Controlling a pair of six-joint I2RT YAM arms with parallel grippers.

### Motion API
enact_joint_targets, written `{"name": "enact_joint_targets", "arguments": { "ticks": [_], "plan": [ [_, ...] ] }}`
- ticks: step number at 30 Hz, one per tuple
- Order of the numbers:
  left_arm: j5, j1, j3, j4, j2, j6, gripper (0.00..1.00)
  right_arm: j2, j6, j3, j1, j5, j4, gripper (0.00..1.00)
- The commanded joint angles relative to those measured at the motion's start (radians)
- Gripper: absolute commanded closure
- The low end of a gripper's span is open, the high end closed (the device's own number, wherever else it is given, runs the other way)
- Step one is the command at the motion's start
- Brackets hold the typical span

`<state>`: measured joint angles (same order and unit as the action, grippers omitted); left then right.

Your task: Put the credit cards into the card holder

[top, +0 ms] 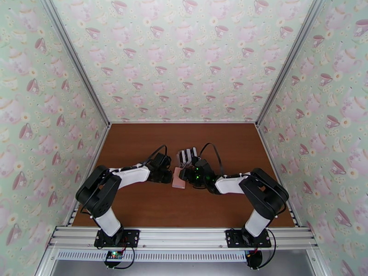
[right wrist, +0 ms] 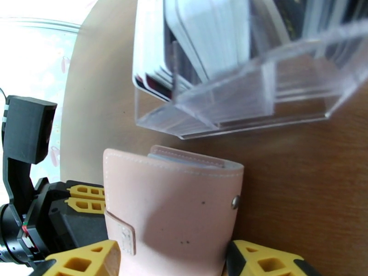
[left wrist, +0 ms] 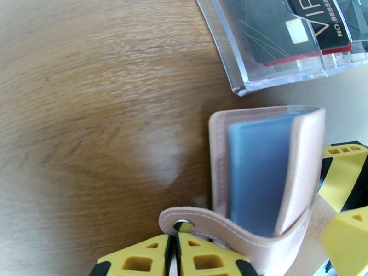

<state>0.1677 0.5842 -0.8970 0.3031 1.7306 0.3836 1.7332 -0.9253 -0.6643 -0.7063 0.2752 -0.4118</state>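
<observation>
Left claw [left wrist: 175,254] pinched together on snap tab [left wrist: 193,222] of wallet [left wrist: 271,171]. Right claw [right wrist: 172,262] fingers apart, one each side of wallet; squeezing or not, cannot tell. Wallet pink, stitched edges, blue-grey pockets inside, standing part-open on brown table [left wrist: 83,111]. Just beyond, clear rack [right wrist: 239,102] holding cards [left wrist: 294,33].

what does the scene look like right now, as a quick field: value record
table: brown wood
card holder: pink, partly open, blue-grey inside showing
snap tab: undone
clear rack: just beyond the card holder, not touching it
credit cards: slotted in the clear rack, none seen in the card holder
left hand: fingers together, tips at the snap tab, pinch unclear
right hand: fingers on either side of the card holder, contact unclear
</observation>
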Motion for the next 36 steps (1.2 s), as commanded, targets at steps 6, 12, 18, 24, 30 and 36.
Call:
{"name": "enact_joint_targets", "arguments": {
  "ticks": [6,12,18,24,30,36],
  "plan": [
    [-0.036,0.010,0.029,0.026,0.087,-0.014,0.86,0.034,-0.032,0.057,-0.020,0.042,0.008,0.51],
    [-0.034,0.010,0.029,0.026,0.085,-0.014,0.86,0.019,-0.031,0.055,-0.018,0.043,0.015,0.59],
    [-0.031,0.010,0.026,0.027,0.093,-0.015,0.86,-0.012,-0.034,0.057,-0.019,0.046,0.015,0.66],
    [-0.035,0.010,0.022,0.033,0.108,-0.017,0.88,-0.053,-0.035,0.060,-0.019,0.057,-0.002,0.58],
    [-0.019,0.012,0.020,0.031,0.114,-0.015,0.96,-0.026,-0.046,0.058,-0.019,0.064,-0.019,0.47],
    [-0.005,0.019,0.033,0.021,0.113,-0.008,0.96,0.019,-0.073,0.049,-0.020,0.039,0.024,0.47]
  ]
}}
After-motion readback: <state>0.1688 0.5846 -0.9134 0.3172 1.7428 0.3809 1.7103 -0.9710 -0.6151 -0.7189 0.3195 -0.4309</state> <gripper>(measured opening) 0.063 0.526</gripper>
